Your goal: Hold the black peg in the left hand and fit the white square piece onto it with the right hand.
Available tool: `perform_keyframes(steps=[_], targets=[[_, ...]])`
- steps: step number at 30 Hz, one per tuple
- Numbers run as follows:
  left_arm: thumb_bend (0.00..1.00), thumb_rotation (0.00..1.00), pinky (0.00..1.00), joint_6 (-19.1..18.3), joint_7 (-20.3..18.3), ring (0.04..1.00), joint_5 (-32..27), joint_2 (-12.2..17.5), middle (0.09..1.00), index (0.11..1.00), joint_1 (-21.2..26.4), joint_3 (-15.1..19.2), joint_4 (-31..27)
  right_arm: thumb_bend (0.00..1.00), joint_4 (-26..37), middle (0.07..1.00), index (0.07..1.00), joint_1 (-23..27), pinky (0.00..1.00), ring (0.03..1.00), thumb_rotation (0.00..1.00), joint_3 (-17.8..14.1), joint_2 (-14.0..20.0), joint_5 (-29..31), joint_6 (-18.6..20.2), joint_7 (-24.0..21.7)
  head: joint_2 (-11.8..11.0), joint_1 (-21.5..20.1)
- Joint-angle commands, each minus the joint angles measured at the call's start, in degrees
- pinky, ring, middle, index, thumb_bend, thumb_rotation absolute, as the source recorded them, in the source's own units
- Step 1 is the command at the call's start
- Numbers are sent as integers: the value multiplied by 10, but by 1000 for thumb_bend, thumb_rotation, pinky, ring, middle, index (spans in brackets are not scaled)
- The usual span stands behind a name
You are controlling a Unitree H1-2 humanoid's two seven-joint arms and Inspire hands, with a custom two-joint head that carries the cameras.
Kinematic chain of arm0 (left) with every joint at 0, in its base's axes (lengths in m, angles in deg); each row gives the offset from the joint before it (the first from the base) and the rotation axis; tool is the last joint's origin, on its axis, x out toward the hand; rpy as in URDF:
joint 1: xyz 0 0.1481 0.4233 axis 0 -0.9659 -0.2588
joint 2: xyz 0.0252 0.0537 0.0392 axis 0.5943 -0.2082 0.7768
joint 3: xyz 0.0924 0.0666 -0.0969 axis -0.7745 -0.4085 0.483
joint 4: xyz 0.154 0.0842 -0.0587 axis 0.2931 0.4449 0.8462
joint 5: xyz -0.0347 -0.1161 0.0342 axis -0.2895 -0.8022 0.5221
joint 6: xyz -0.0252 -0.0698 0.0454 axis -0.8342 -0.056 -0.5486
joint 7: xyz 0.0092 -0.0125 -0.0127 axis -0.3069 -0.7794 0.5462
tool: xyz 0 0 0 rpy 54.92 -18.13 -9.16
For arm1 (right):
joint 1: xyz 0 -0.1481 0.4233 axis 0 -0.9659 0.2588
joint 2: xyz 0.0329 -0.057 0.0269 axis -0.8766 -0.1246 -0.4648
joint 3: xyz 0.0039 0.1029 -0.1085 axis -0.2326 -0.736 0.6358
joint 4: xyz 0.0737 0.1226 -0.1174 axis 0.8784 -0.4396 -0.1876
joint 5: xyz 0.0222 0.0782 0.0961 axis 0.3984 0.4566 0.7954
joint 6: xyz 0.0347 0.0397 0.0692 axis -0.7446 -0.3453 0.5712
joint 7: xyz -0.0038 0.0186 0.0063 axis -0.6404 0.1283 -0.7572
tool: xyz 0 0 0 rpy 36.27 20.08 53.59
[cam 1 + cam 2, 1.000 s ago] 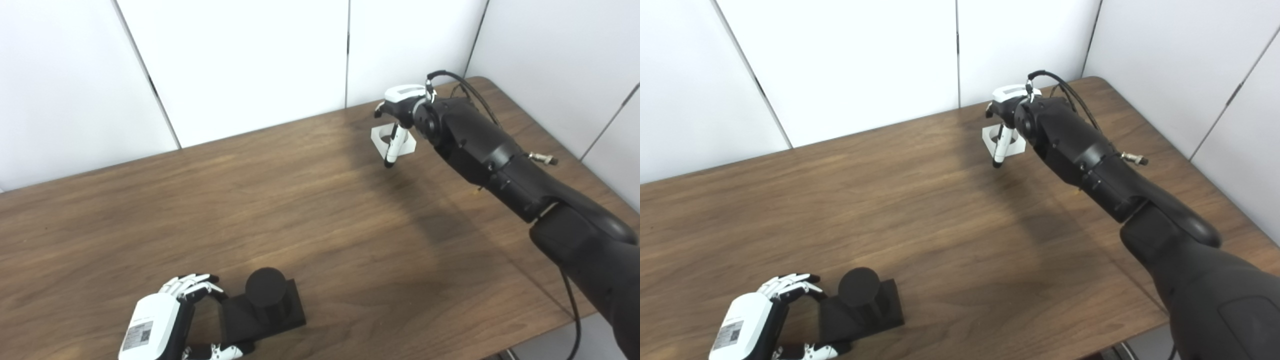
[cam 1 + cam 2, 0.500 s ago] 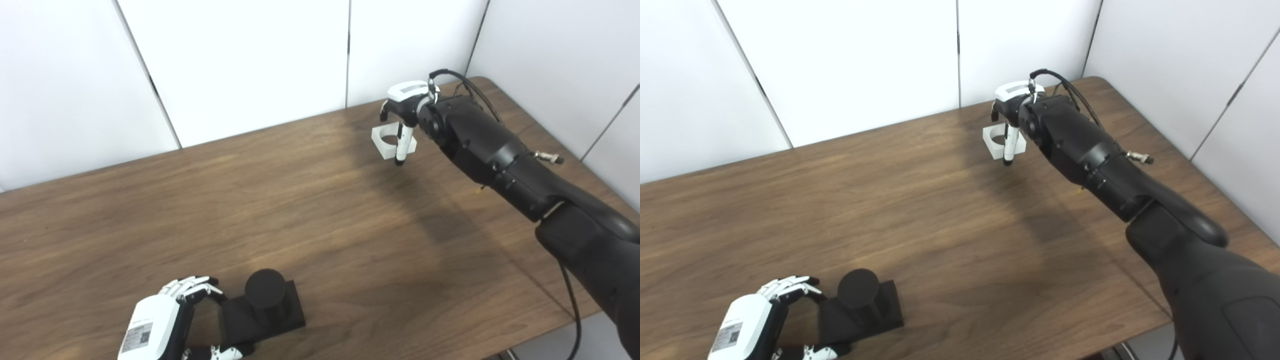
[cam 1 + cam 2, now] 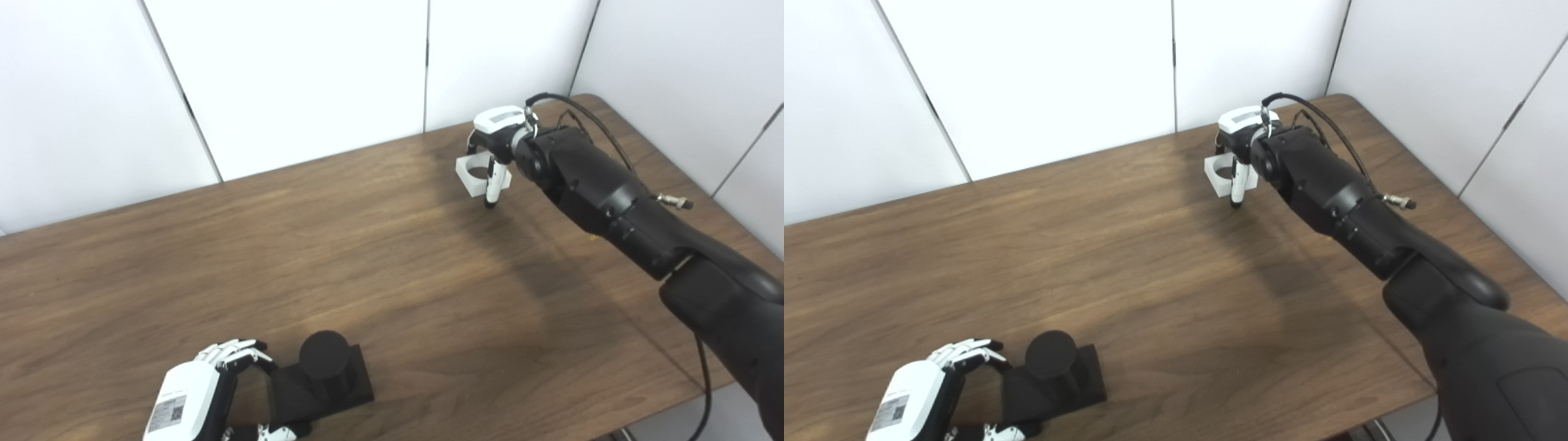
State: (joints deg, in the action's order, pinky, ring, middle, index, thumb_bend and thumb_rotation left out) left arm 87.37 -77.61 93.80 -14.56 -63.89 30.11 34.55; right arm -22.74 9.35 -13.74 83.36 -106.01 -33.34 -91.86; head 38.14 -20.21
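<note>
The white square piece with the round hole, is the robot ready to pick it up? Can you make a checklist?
1. White square plastic piece flat on the brown wooden table: ok.
2. Right hand above the piece, a finger down at its near edge: ok.
3. Piece firmly gripped: cannot tell.
4. Black round peg upright on its square base: ok.
5. Left hand around the base: ok.
6. Bare table between piece and peg: ok.

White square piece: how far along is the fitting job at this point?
Done: left hand grips the black peg's base on the table. In hand: right hand reaches down around the white square piece at the far edge; a firm grip isn't clear. Left: lift, carry, fit.
</note>
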Motion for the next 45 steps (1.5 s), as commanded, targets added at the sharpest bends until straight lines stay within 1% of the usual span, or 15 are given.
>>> perform_keyframes(steps=[1, 10, 15, 19, 20, 21, 22, 24, 29, 35, 38, 41, 42, 45], targets=[[522, 47, 859, -9, -17, 816, 11, 12, 767, 485, -11, 3, -4, 867, 8, 888, 741, 22, 892, 928, 209, -5, 21, -12, -11, 14, 3, -2], [522, 48, 859, -15, -24, 814, 18, 10, 767, 485, -11, 1, -10, 850, 13, 887, 739, 15, 873, 927, 209, -2, 23, -16, -14, 13, 6, 4], [522, 47, 857, -17, -25, 814, 20, 7, 765, 485, -11, -1, -12, 838, 13, 881, 724, 10, 863, 918, 210, -10, 25, -13, -21, 23, 8, 10], [522, 47, 854, -19, -27, 812, 22, 5, 764, 485, -12, -2, -14, 814, 13, 847, 644, 2, 817, 888, 160, -19, 27, -5, -42, 46, 9, 12], [522, 47, 855, -19, -26, 812, 22, 5, 765, 485, -12, -2, -14, 643, 12, 837, 554, 0, 808, 881, 148, -26, 26, 1, -47, 55, 9, 12], [522, 47, 853, -18, -26, 811, 22, 5, 765, 485, -12, -2, -14, 585, 12, 822, 521, -2, 802, 872, 141, -30, 25, 5, -50, 61, 9, 12], [522, 47, 853, -19, -26, 812, 22, 5, 766, 485, -12, -2, -14, 555, 11, 807, 504, -3, 793, 862, 137, -34, 24, 8, -55, 67, 9, 11], [522, 47, 852, -20, -26, 809, 22, 4, 765, 485, -12, -1, -15, 529, 10, 779, 488, -4, 774, 840, 131, -37, 23, 10, -58, 72, 9, 11], [522, 47, 854, -18, -22, 811, 23, 3, 765, 485, -12, -2, -9, 522, 6, 761, 485, -8, 751, 819, 128, -40, 21, 12, -65, 80, 5, 10], [522, 47, 856, -17, -20, 813, 25, 2, 764, 485, -13, -3, -8, 522, 7, 754, 486, -15, 746, 825, 130, -41, 22, 8, -74, 96, 5, 10], [522, 47, 860, -15, -16, 812, 23, -1, 764, 485, -14, -4, -7, 523, 14, 751, 486, -20, 739, 819, 130, -41, 27, 8, -85, 105, 7, 12], [522, 46, 855, -16, -14, 809, 25, -5, 761, 485, -14, -6, -7, 523, 41, 744, 485, -29, 737, 812, 131, -48, 35, 19, -109, 111, 12, 24], [522, 46, 851, -17, -14, 807, 27, -7, 760, 485, -13, -7, -7, 524, 58, 744, 485, -32, 760, 817, 133, -49, 39, 20, -114, 107, 13, 29], [522, 46, 851, -24, -20, 810, 31, -13, 763, 485, -11, -8, -9, 524, 125, 753, 485, -40, 810, 835, 137, -53, 46, 22, -116, 77, 19, 51]])
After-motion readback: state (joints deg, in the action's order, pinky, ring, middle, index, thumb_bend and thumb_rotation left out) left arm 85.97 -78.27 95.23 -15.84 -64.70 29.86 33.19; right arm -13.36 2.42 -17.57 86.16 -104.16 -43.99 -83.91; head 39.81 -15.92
